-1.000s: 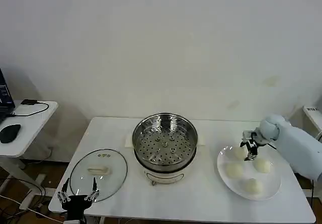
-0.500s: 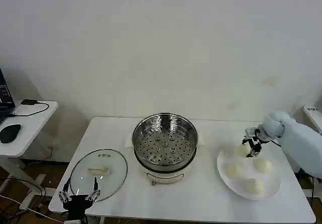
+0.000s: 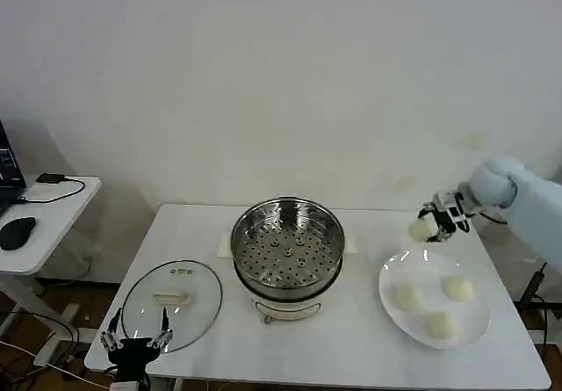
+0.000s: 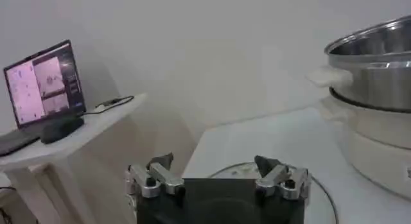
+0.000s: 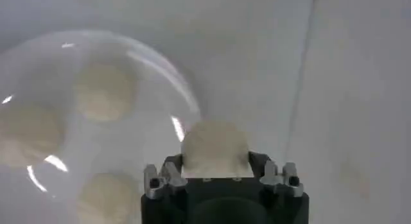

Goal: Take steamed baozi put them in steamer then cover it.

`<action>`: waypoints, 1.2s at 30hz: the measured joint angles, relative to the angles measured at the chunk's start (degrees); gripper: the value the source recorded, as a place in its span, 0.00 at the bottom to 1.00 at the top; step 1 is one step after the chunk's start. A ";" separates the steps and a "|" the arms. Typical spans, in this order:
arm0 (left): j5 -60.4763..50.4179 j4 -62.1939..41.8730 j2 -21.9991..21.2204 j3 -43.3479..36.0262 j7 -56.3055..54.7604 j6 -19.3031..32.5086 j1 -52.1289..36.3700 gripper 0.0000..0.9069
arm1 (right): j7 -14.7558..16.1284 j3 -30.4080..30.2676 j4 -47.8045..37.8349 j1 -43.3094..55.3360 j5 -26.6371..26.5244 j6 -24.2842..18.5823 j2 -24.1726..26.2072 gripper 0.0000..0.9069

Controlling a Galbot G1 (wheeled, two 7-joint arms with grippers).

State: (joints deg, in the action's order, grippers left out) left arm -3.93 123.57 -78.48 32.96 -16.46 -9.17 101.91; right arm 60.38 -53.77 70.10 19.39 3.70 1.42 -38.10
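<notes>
Above white table [image 3: 351,338], right gripper [image 3: 428,227] clamps one baozi [image 3: 420,229] beyond plate [image 3: 399,321]; left gripper [image 3: 136,334] spread open near cover [image 3: 171,303]; plain white wall behind.

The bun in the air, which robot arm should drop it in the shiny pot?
Probably the right. The right gripper already holds that bun above the plate, beside the steamer. The left gripper waits open near the glass lid.

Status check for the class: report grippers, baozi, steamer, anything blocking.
Right gripper shut on one baozi, lifted above the plate. Left gripper open, parked by the lid. Three baozi on plate. Steamer open, path clear.
</notes>
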 measured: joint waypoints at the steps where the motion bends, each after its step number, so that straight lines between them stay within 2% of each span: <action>1: 0.01 0.03 0.00 0.03 -0.02 0.00 0.00 1.00 | -0.15 -1.03 0.14 1.31 -0.63 -0.04 -0.80 0.78; 9: 0.17 -0.09 0.04 0.39 -0.09 0.00 -0.05 1.00 | -1.50 -7.84 1.10 8.72 -5.05 -0.97 -8.71 0.78; 18: 0.15 -0.08 -0.20 0.64 -0.08 -0.03 -0.09 1.00 | -4.11 -13.50 1.83 11.64 -7.59 -4.07 -18.08 0.78; 27: 0.44 -0.37 -0.05 1.27 -0.27 -0.04 0.09 1.00 | -7.68 -17.01 -0.23 12.07 -5.16 -10.80 -24.93 0.78; 36: 1.12 -0.54 0.24 2.11 -0.37 -0.04 0.42 1.00 | -10.74 -17.52 -4.24 9.31 -1.22 -18.16 -29.73 0.78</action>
State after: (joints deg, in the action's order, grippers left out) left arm -2.82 123.03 -78.23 35.06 -16.84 -9.20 102.33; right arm 49.65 -71.29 65.86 28.69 2.48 -16.74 -67.83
